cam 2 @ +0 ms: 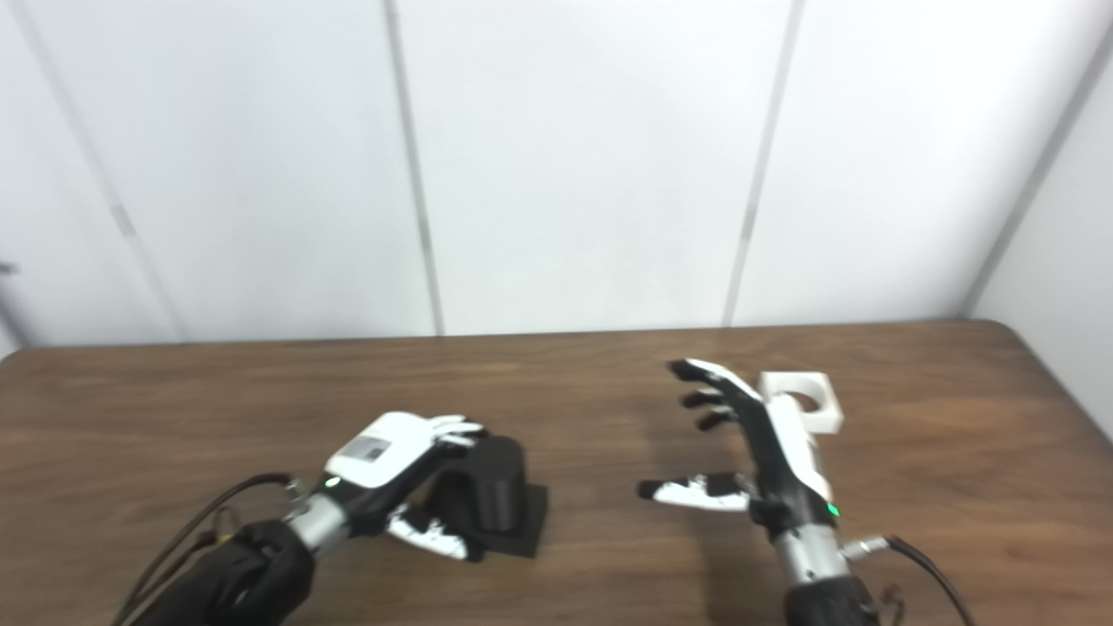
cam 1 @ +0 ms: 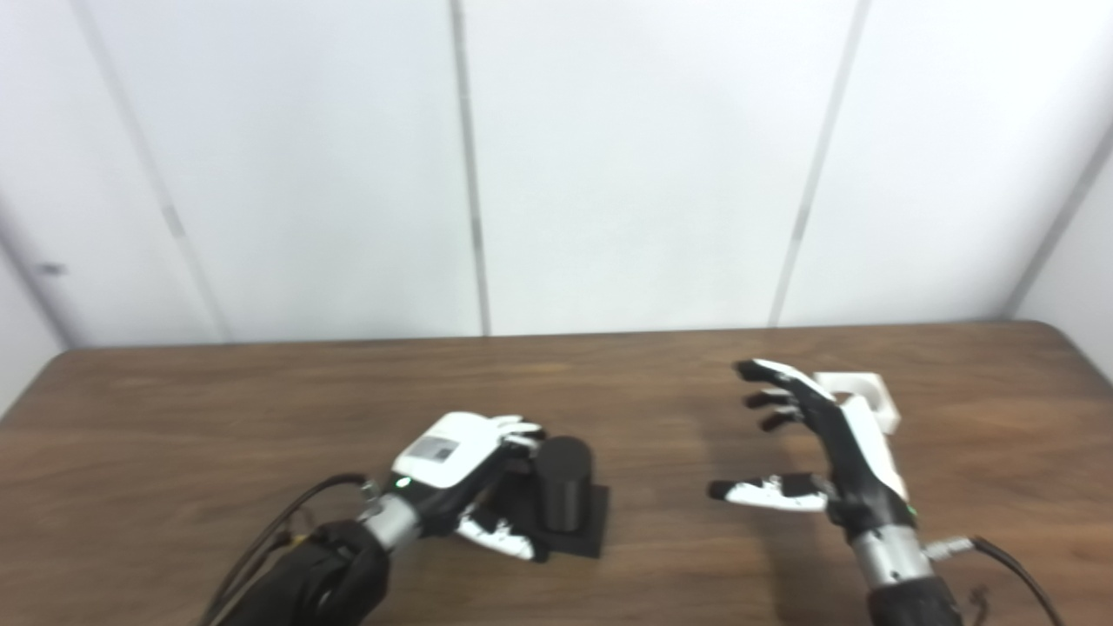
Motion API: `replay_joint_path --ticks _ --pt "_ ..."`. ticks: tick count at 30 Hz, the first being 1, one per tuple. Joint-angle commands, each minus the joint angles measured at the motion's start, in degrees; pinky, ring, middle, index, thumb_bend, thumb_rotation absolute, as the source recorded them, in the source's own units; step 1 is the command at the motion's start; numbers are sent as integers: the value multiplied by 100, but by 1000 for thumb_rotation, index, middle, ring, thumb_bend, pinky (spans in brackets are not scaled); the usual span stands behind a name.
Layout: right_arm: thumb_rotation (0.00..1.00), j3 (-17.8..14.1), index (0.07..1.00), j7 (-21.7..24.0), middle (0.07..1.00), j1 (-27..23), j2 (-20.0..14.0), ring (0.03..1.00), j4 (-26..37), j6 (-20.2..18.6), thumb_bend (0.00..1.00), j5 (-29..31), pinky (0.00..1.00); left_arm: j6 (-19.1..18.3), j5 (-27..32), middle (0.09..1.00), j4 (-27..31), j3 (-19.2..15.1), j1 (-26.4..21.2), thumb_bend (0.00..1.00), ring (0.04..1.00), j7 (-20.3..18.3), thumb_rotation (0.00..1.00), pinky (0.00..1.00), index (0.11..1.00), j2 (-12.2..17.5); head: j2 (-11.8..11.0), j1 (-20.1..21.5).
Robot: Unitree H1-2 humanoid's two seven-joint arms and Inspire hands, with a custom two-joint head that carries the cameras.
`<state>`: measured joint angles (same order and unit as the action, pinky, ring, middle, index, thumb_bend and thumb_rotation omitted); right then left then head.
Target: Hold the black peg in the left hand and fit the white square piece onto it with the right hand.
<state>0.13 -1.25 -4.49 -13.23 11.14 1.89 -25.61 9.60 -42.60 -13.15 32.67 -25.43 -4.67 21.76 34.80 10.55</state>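
The black peg (cam 1: 563, 482) stands upright on its flat black square base (cam 1: 593, 522) on the table, left of centre. My left hand (cam 1: 452, 461) lies against the peg's left side. Its fingers (cam 1: 522, 432) reach the peg's upper edge and its thumb (cam 1: 504, 541) rests low beside the base, but the hand has not closed round the peg. My right hand (cam 1: 826, 452) hovers open over the right part of the table, fingers spread. The white square piece (cam 1: 856, 382), with a round hole, lies just behind that hand and is partly hidden by it.
The brown wooden table (cam 1: 217, 409) runs across the view, with its far edge against a white panelled wall (cam 1: 609, 174). Cables trail from both wrists near the picture's bottom edge.
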Motion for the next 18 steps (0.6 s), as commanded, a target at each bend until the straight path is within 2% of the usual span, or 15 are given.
replay_joint_path --ticks 1,6,8,10,12,14,18 --pt "12 -77 782 137 789 -357 -364 705 233 -32 589 -93 586 150 -378 866 -208 298 231 523 877 -314 68 801 489 146 -79 154" --pt "55 -105 770 620 806 -706 -909 717 410 -534 589 -334 582 99 -300 862 -59 260 282 524 898 -478 68 804 490 265 -225 599" --pt "20 -72 770 869 828 -830 -1120 741 474 -733 597 -399 599 78 -255 863 10 240 299 524 899 -539 67 810 490 307 -247 760" --pt "22 52 789 1396 860 -1003 -1462 782 597 -1153 606 -620 617 125 -215 860 59 213 333 524 896 -527 66 809 490 353 -333 1066" --pt "70 162 813 1780 895 -1156 -1719 823 679 -1443 642 -830 635 187 -175 854 71 196 355 524 891 -520 65 805 490 393 -380 1190" --pt "103 262 819 2017 913 -1297 -1902 852 708 -1618 759 -1022 686 244 -158 850 62 188 368 524 881 -508 64 789 490 436 -432 1329" --pt "144 455 834 2386 934 -1532 -2155 897 664 -1875 831 -1487 801 401 -122 833 22 116 418 524 855 -369 62 758 489 481 -570 1615"
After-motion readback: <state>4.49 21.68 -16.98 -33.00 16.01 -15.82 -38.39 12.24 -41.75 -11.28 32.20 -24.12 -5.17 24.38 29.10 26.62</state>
